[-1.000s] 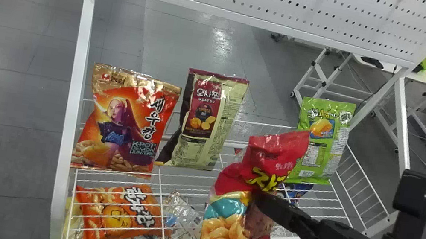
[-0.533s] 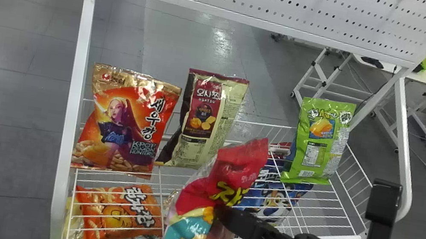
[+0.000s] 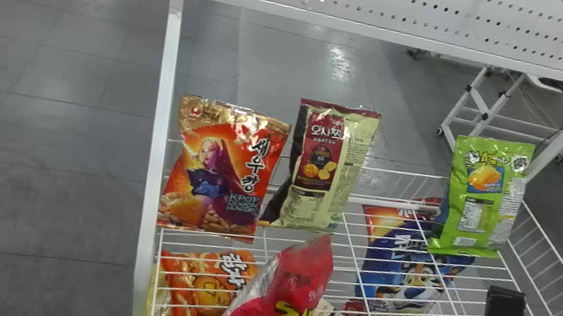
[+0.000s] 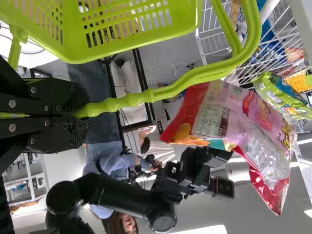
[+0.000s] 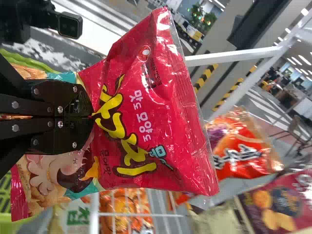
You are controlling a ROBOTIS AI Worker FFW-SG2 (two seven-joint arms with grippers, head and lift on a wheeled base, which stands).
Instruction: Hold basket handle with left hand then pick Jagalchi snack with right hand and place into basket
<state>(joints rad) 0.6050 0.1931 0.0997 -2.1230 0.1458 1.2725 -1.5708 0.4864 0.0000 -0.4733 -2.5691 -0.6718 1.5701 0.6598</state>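
Right claw (image 5: 92, 116) pinches the Jagalchi snack (image 5: 151, 102) beside the basket (image 4: 73, 54); low entry could snag the handle (image 4: 124, 101) left claw (image 4: 82, 111) pinches.

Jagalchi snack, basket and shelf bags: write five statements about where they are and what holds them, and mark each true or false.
1. The right claw grips the Jagalchi snack. True.
2. The left claw holds the green basket by its handle. True.
3. The Jagalchi snack lies inside the green basket. False: it is outside, held by the right claw.
4. In the head view, the cream-and-maroon bag stands between the orange-and-gold bag and the light green bag. True.
5. In the head view, the light green bag is the leftmost of those three. False: it is the rightmost.
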